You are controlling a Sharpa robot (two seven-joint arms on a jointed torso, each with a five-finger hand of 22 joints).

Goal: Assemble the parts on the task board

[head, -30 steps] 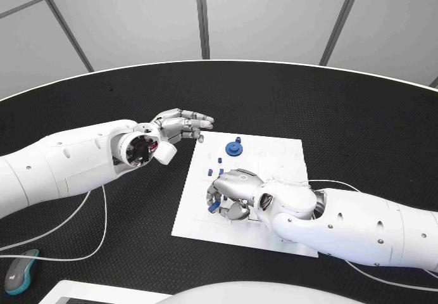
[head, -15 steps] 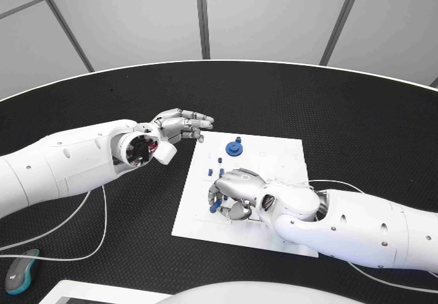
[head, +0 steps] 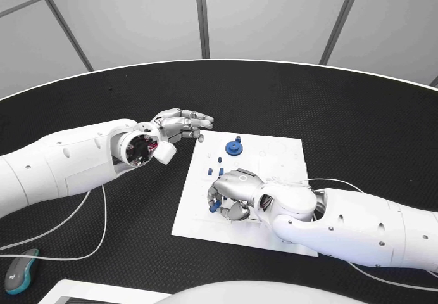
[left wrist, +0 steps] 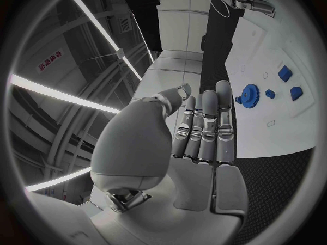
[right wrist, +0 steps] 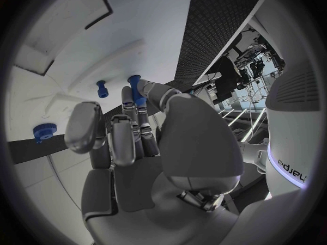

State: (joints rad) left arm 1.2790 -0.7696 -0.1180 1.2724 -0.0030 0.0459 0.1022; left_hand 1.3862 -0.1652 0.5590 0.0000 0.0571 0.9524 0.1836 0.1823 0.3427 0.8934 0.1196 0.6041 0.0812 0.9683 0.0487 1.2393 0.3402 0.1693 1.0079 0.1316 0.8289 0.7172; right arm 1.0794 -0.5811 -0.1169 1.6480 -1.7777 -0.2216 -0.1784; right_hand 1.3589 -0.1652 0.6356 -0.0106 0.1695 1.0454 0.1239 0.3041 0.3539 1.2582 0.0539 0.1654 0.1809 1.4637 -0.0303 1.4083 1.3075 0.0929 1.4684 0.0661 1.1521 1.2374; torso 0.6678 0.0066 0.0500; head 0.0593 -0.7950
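Change since 1 second ago: right hand (head: 233, 193) has shifted only slightly over the near half of the task board (head: 283, 155); left hand (head: 178, 125) has stayed put.

Item, right hand: low over the board, fingers curled around a small blue peg (right wrist: 135, 91) that stands between its fingertips in the right wrist view. Held, by my reading; whether the peg's lower end already sits in a hole I cannot tell.

Item, left hand: hovering over the black table (head: 301, 95), just beyond the board's far left corner. Fingers close together and lightly curled, nothing in them.

Item, blue gear (head: 235, 148): on the far part of the board, apparently seated on its post.

Item, small blue pieces (head: 215, 171): a few, between the gear and the right hand; seated or loose, I cannot tell.

Item, off-task: a teal object (head: 18, 271) on a white cable at the table's near left edge.

Progress, as judged: the gear looks done; the held peg is the step in hand; the small pieces are probably still to place. Early to midway.
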